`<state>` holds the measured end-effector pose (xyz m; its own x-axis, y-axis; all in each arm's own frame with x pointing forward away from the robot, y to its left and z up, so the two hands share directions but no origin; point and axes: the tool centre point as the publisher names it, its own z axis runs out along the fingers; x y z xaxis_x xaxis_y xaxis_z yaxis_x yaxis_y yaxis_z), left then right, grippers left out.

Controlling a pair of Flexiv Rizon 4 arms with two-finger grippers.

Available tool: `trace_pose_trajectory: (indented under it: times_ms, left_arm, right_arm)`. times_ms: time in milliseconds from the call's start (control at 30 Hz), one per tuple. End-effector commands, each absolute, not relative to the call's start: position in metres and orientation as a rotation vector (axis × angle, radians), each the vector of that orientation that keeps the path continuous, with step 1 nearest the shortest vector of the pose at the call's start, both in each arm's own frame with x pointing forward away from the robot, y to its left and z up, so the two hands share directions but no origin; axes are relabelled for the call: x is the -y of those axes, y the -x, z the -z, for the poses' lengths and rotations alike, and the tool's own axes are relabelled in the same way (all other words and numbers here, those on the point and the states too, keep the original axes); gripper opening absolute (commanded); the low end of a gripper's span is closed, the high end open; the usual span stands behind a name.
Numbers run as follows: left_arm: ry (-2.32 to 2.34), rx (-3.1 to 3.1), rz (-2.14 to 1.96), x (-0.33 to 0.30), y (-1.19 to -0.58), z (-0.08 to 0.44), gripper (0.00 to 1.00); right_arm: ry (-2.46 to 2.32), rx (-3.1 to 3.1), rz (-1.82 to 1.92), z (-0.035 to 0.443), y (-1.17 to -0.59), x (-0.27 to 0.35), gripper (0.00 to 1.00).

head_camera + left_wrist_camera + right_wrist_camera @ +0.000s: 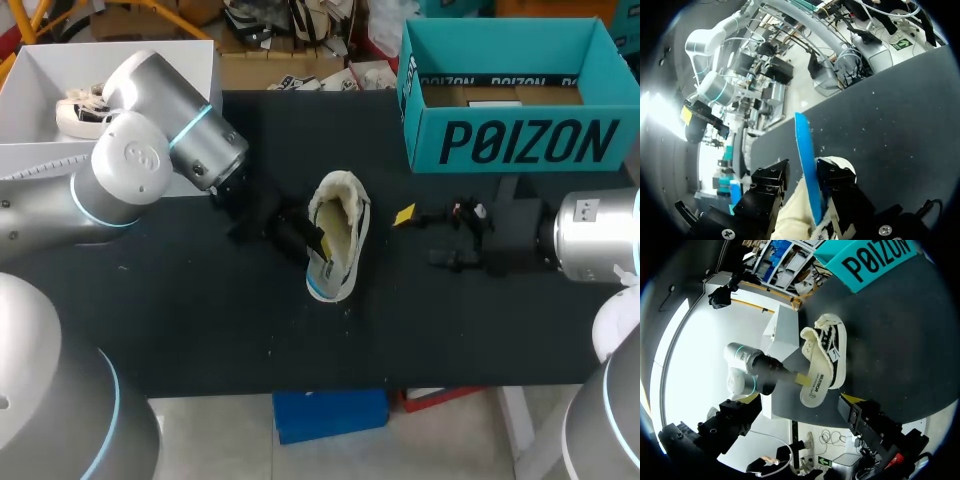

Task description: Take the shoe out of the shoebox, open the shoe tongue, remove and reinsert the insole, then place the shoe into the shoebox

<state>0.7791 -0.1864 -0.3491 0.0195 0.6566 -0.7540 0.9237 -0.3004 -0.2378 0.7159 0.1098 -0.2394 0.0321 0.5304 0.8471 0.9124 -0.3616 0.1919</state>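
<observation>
While the right gripper [424, 238] waits spread and empty beside it, the shoe [338, 235] stands upright on the table [200, 330], its long axis pointing away from the robot, with the left gripper [308, 240] closing on its insole.

**Silver arms, black grippers**

The left arm [130, 160] and the right arm [600, 235] share smooth, rounded silver-grey housings with thin light-blue rings at the joints. A round embossed mark sits on the left arm's joint cap, and a small pale label on the right arm's end. The left gripper [802, 175] is made of black angular blocks with cross-head screws. The right gripper [425, 238] is also black, with thin cables and bright yellow at one tip.
</observation>
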Motion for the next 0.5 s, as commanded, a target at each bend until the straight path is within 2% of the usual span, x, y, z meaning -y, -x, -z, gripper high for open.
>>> trace_pose_trajectory:
  times_ms: [33, 500]
  left_arm:
    - [-2.020, -1.601, 1.184, 0.1886, -0.7800, 0.3496, 0.00]
    - [-2.089, -1.571, 1.185, 0.1914, -0.7755, 0.3560, 0.00]
  right_arm:
    - [1.912, 1.460, 1.269, 0.2393, -0.7158, -0.1098, 1.00]
    - [1.912, 1.460, 1.269, 0.2393, -0.7158, -0.1098, 1.00]
